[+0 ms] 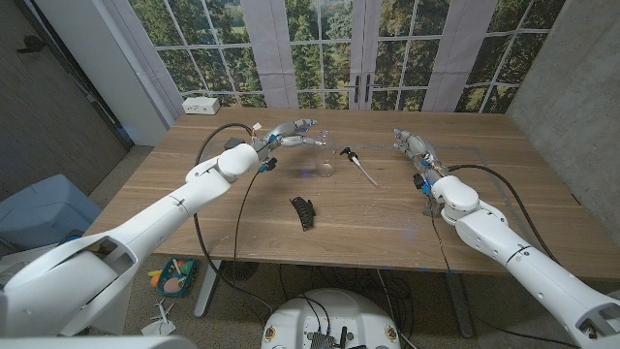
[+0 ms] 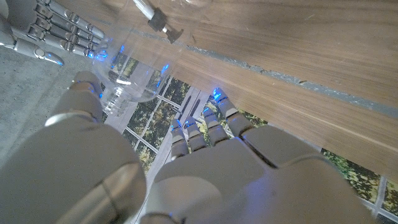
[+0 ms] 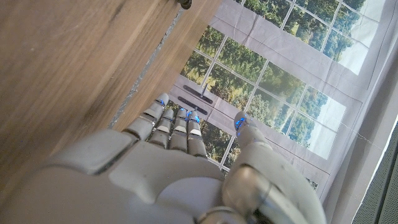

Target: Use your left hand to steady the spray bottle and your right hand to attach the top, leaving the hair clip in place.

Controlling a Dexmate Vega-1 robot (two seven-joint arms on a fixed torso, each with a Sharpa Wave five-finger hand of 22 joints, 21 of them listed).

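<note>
Fingers (image 2: 205, 127) of the left hand (image 1: 291, 133) are spread apart just beside the clear spray bottle (image 1: 325, 155); the left wrist view shows the bottle (image 2: 127, 84) between thumb and fingers, but I cannot tell whether they touch it. Fingers (image 3: 177, 127) of the right hand (image 1: 412, 145) lie close together and nearly straight, holding nothing, above the right part of the wooden surface (image 1: 387, 213). The bottle stands upright near the middle of the surface. Its top (image 1: 356, 165), a black head with a white tube, lies just to the bottle's right, between bottle and right hand. A black hair clip (image 1: 304, 211) lies nearer the robot, well apart from both hands.
</note>
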